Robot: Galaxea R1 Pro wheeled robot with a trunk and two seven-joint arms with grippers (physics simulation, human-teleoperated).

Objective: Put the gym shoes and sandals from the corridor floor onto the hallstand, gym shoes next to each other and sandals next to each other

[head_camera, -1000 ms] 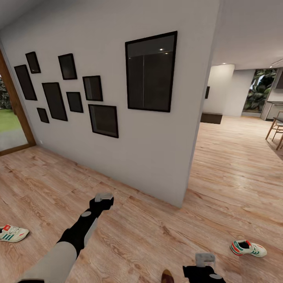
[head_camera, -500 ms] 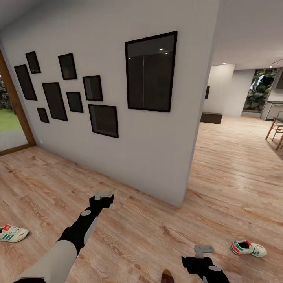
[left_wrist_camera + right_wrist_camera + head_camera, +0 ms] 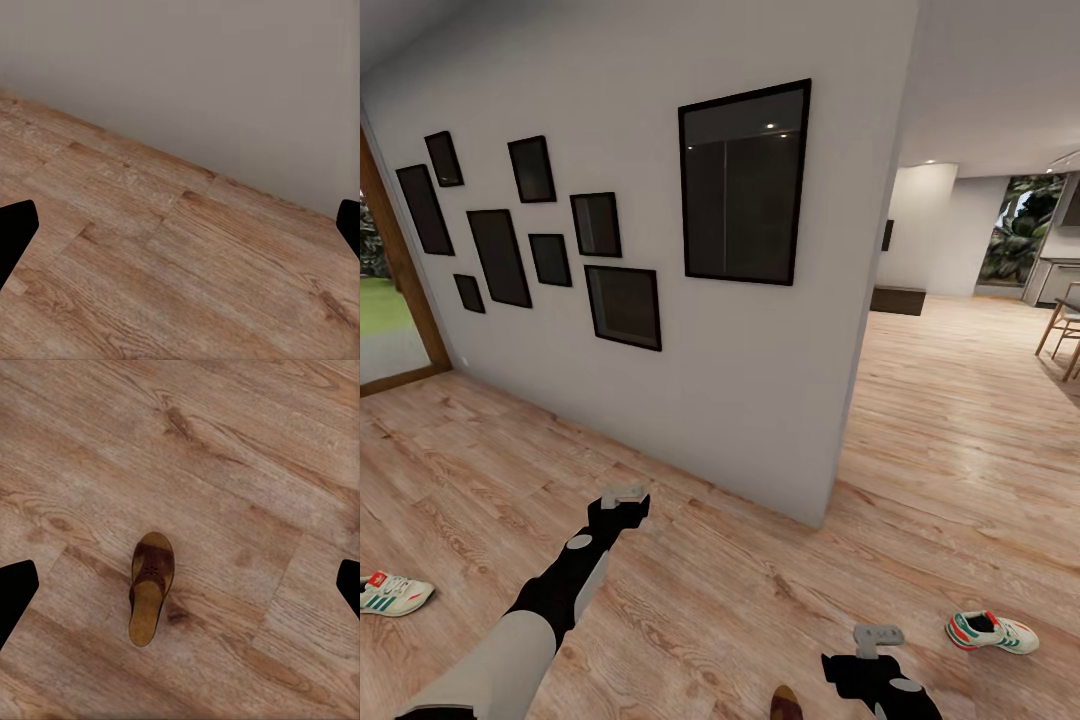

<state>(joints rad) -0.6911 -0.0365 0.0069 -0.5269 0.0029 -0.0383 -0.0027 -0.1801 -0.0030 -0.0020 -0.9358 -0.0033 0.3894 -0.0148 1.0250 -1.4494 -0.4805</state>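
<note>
I hold my right gripper [image 3: 877, 636] spread wide above 1 brown sandal [image 3: 151, 587] on the corridor floor [image 3: 760, 590], left gripper [image 3: 624, 494] also spread, 2 gym shoes [image 3: 991, 632] at the frame's lower corners.

Both claws [image 3: 623, 494] [image 3: 878, 635] open, empty

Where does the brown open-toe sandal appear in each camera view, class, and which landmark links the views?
Head view: brown open-toe sandal at the bottom edge, cut off, beside the right gripper.
Left wrist view: not in it.
Right wrist view: sandal lies centred on the planks.
Shared landmark: light brown wood-grain plank floor.
</note>
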